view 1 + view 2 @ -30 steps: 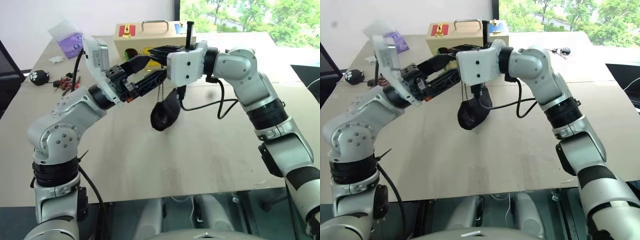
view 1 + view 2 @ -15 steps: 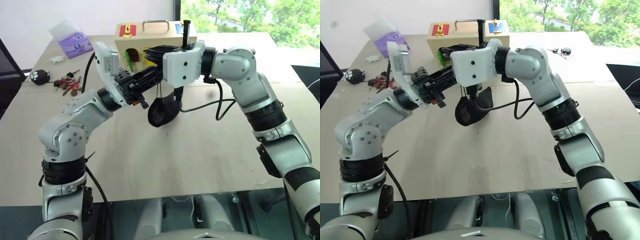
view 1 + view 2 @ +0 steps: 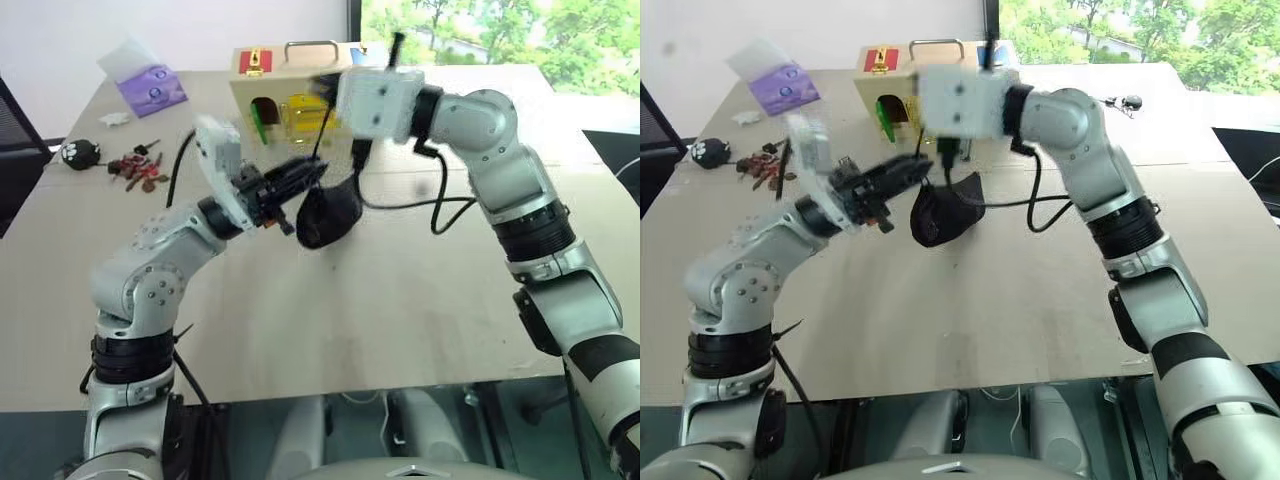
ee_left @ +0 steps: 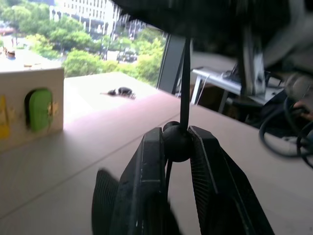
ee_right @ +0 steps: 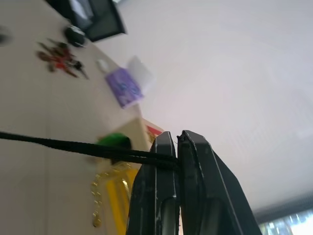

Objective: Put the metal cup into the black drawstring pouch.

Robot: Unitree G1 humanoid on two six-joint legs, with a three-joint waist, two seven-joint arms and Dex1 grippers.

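Big windows with green trees stand behind a wide tan table [image 3: 400, 300].

Above the table hangs the pouch [image 3: 328, 212]. The right pincer [image 5: 177, 147] is shut tight on the thin cord [image 5: 73, 146], and the pouch hangs under it. The left pincer [image 4: 177, 147] is squeezed narrow on the small round toggle [image 4: 176, 143], just beside the pouch. I cannot see the cup, so it may be inside the pouch already, or somewhere hidden.

If the two pincers pull apart too hard, the cord could slip out and the pouch would drop. A loose mouth could let something fall out.

Behind the pincers sits a box [image 3: 290, 80] with a handle. Far off to the left lie a purple packet [image 3: 150, 88] and a small black toy [image 3: 78, 152].
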